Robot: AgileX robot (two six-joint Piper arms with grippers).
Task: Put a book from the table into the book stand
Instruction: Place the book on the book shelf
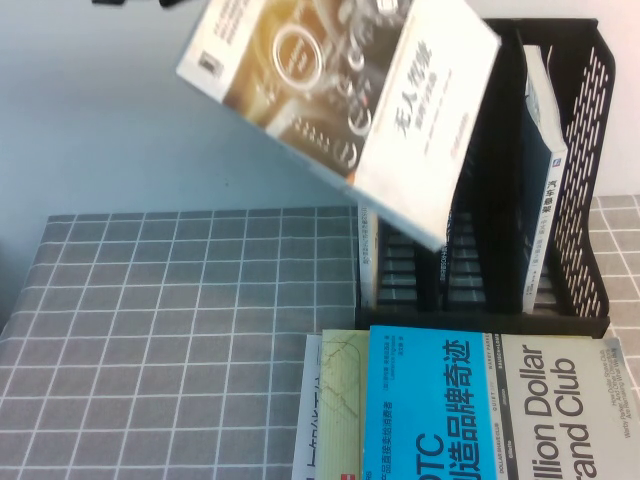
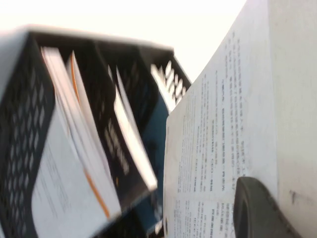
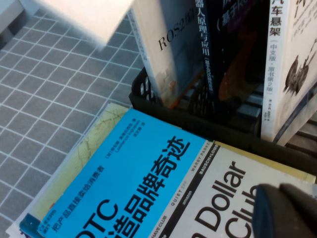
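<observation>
A: What lies nearest?

B: At the near edge of the grey cloth table with its white grid (image 1: 180, 310) is a flat pile: a bright blue paperback with black Chinese title (image 1: 430, 410) showing "DTC", and touching its right side the grey book reading "Dollar" and "Club" (image 1: 565, 410). A pale yellow-green cover (image 1: 343, 400) pokes out from under the blue one on the left.

A: And the right gripper?

B: The right gripper (image 3: 285, 210) shows only as a dark blurred finger low over the grey book; whether it is open or closed cannot be told.

A: Any free room?

B: The whole left half of the cloth is bare. Just behind the pile stands the tall black slotted plastic book stand (image 1: 590, 230), its base nearly touching the pile's far edge. Books already stand in its compartments; one spine reads "ROS2".

A: Where is the task's book?

B: The large white and brown-gold paperback with the dashboard gauges (image 1: 340, 95) hangs tilted in the air, its lower corner in front of the stand's left compartments, its upper part over the wall behind.

A: The left gripper?

B: The left gripper (image 2: 257, 210) has a dark finger pressed on the book's printed back cover, clamped on it.
</observation>
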